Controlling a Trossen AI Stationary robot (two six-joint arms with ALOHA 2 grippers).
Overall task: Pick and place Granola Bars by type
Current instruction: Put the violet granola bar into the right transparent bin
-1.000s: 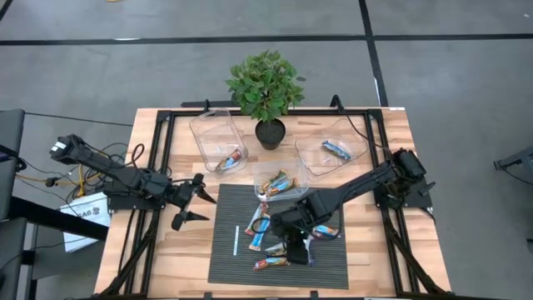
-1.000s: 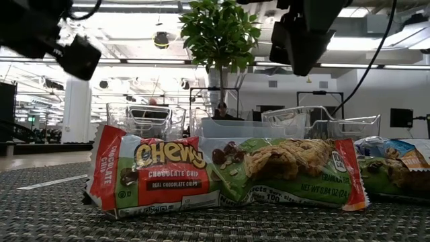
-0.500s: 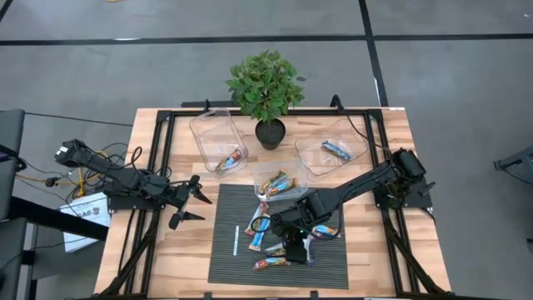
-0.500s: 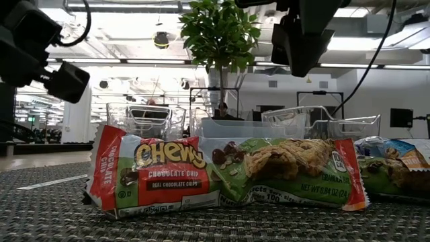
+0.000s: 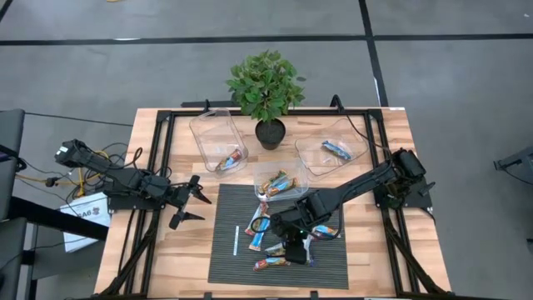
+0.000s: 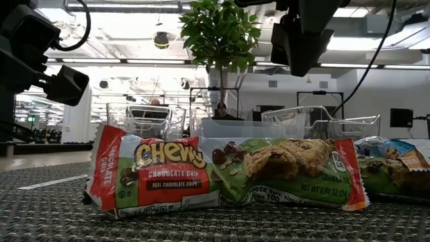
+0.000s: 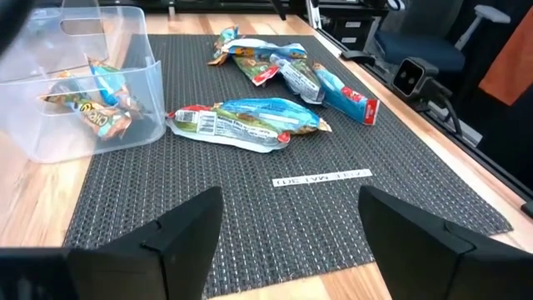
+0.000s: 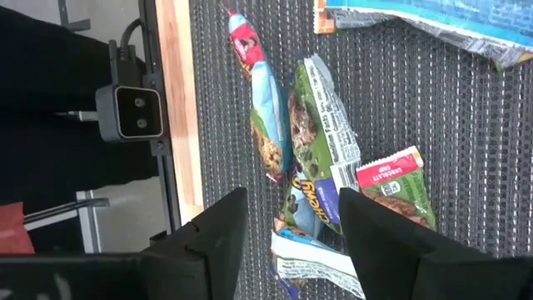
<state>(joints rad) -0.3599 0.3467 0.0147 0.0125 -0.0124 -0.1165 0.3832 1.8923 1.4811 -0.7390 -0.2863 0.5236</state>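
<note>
A pale wooden table (image 5: 375, 242) is carrying a dark woven mat (image 5: 225, 250), a leafy green potted plant (image 5: 265, 83) and three clear plastic bins (image 5: 208, 129). The shiny, flat granola bars (image 5: 271, 263) are lying mostly in a loose cluster on the mat, wrappers crinkled in blue, red, green and orange (the nearest in the low view is reading "Chewy Chocolate Chip"); a few are already sitting inside the bins. The right gripper (image 5: 293, 247) is hovering over the cluster, its dark fingers (image 8: 216, 233) spread apart and gripping nothing. The left gripper (image 5: 193, 208) is waiting beside the mat's left edge, its fingers released too.
</note>
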